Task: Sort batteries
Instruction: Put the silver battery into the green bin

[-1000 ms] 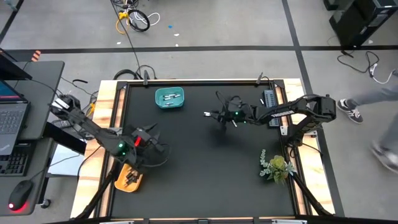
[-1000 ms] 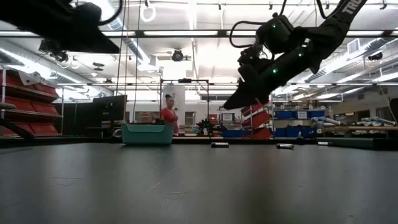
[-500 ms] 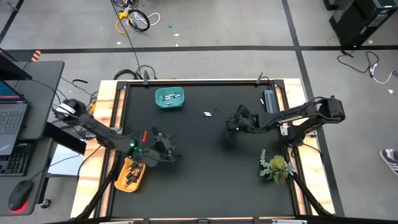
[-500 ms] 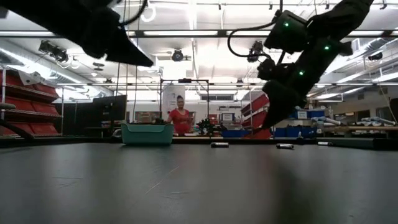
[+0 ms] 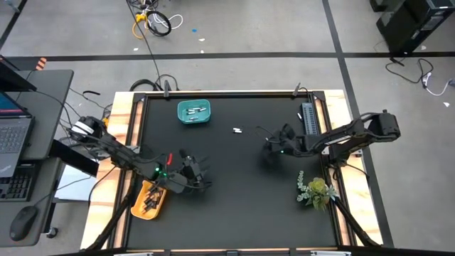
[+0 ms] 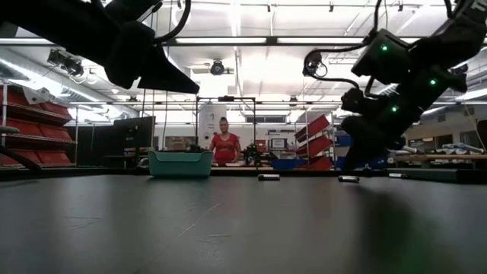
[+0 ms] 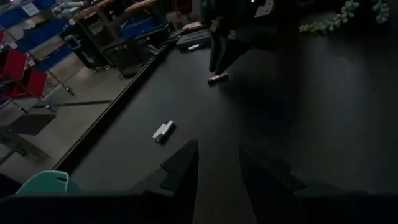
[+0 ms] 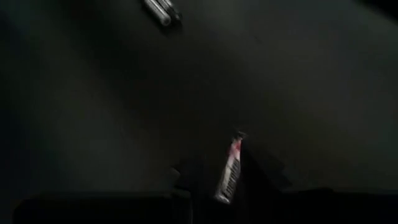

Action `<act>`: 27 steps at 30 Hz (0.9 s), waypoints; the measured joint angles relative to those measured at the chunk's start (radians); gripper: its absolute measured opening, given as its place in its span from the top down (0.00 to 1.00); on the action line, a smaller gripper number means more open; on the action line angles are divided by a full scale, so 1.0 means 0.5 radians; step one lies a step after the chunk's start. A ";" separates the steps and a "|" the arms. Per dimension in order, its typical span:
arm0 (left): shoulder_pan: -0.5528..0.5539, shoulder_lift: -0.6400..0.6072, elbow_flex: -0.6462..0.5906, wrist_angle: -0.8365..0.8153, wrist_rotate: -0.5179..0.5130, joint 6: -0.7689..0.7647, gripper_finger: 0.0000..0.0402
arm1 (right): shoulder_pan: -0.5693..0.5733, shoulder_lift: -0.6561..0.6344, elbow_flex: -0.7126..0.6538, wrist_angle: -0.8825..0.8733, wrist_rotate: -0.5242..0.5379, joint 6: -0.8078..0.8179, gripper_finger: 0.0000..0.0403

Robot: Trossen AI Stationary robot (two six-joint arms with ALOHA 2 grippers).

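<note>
The counter [image 5: 234,192] has a matt black top, smooth and faintly sheened where the ceiling lights catch it in the low view; its side rails [image 5: 122,124] look like pale raw wood; the teal bin [image 5: 193,112] and the yellow bin [image 5: 150,200] look like smooth moulded plastic; two whitish batteries [image 7: 163,131] have a dull metallic gleam; the red-and-white battery [image 8: 229,171] between the right gripper [image 8: 231,180] fingers wears a glossy printed wrap; both arms are dark, matt, hard-looking; the floor [image 5: 270,28] is grey and smooth, like sealed concrete.
</note>
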 joint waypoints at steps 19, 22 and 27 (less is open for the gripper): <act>0.005 -0.001 0.000 0.042 0.001 0.010 0.67 | 0.047 0.338 -0.153 0.435 0.129 0.138 0.96; 0.005 -0.001 0.000 0.043 0.001 0.010 0.67 | 0.053 0.349 -0.154 0.469 0.122 0.133 0.96; 0.005 -0.001 0.000 0.043 0.001 0.009 0.67 | 0.051 0.364 -0.163 0.619 0.075 0.043 0.96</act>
